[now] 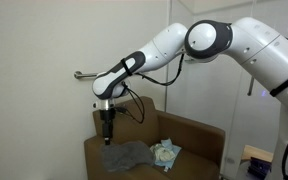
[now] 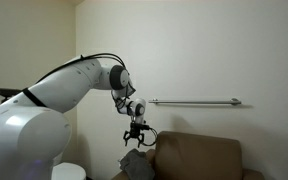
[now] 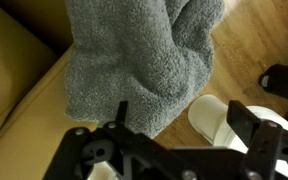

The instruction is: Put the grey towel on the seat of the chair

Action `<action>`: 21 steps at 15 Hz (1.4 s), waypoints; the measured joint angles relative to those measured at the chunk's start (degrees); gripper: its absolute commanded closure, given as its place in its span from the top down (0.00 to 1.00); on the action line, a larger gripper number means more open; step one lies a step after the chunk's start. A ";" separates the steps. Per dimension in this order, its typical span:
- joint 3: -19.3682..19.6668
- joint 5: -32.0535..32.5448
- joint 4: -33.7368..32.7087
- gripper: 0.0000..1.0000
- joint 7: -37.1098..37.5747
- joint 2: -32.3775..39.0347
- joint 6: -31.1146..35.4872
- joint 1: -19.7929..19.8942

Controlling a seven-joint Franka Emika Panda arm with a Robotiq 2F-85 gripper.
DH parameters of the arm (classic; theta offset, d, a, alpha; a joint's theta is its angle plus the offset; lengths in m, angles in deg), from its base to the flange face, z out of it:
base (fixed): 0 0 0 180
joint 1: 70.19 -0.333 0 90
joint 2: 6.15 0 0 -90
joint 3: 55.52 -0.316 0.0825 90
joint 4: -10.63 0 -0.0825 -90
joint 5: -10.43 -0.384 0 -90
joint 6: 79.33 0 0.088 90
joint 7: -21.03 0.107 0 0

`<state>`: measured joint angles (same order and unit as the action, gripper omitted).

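One gripper [image 1: 108,139] is hanging open and empty. At its five o'clock, the grey towel [image 1: 127,155] is lying on the chair [image 1: 199,136].

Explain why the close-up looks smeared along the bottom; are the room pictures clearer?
Wrist view: the fingers sit too near the lens, so they blur dark, while the towel shows a sharp nap. In an exterior view the light is soft and even, the towel plain on the chair. In an exterior view the picture is dimmer and yellowish, the arm large and soft.
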<state>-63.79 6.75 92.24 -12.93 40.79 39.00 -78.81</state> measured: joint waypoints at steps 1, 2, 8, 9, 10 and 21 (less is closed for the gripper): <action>0.00 0.19 0.00 1.00 1.82 0.73 1.05 -0.20; 0.02 0.34 0.02 1.00 3.58 1.47 2.25 -0.32; 0.35 0.76 0.03 1.00 11.43 4.94 5.80 -0.33; 0.36 0.76 0.02 0.75 12.32 5.34 5.80 -0.33; 0.36 0.76 0.03 0.74 13.13 5.72 5.79 -0.33; -0.65 0.76 0.01 0.06 17.65 6.82 3.95 -0.59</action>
<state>-64.44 7.51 92.25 4.71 47.61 42.94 -79.41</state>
